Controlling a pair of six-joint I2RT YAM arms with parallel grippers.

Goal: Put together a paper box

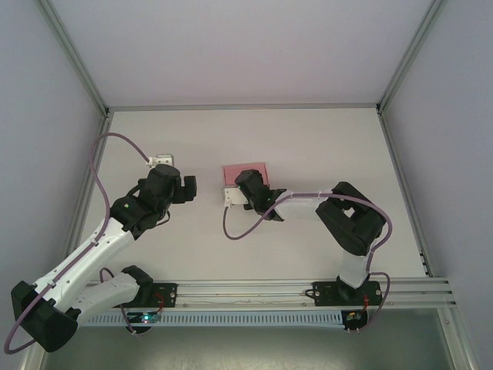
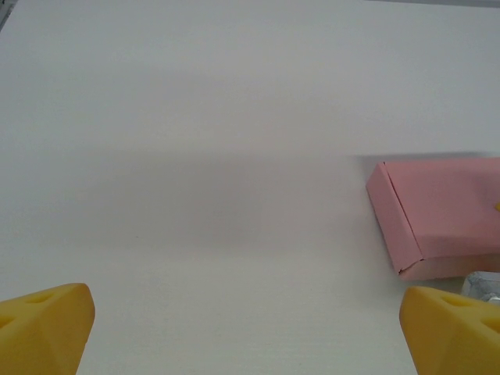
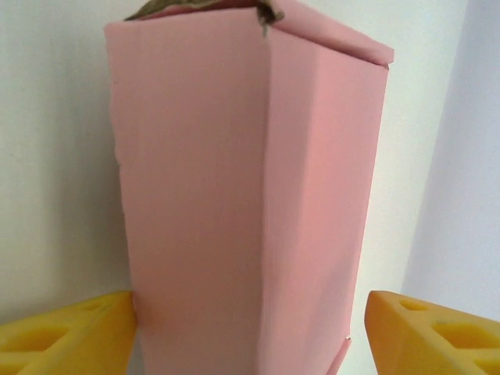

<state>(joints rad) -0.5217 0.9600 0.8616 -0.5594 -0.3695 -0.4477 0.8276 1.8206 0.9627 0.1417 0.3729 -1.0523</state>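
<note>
Where the white surface [image 1: 323, 154] stretches away from the two arm bases, the paper box [image 1: 239, 171] lies near its middle, a small pink folded carton resting flat, with the right claw [image 1: 249, 186] over its near side. In the right wrist view the paper box [image 3: 242, 195] runs lengthwise between the yellow fingers [image 3: 66, 328] of the right claw [image 3: 250, 336], which is spread around it. The finger on the left of that view is touching or just beside the card wall, while the other finger [image 3: 433, 332] is clearly apart from it, with a strip of surface showing between. The far end of the box shows a ragged, brownish edge and a flap folded over at the corner. The left claw [image 1: 187, 187] hangs off to the left of the box, apart from it and pointing toward it. From the left wrist camera, the left claw [image 2: 248, 332] is spread wide, its two yellow fingertips [image 2: 43, 324] sitting at the bottom corners with bare surface [image 2: 195, 156] between them. There the paper box [image 2: 437, 215] lies at the right edge, a long fold line running across its top face, touching neither fingertip.
</note>
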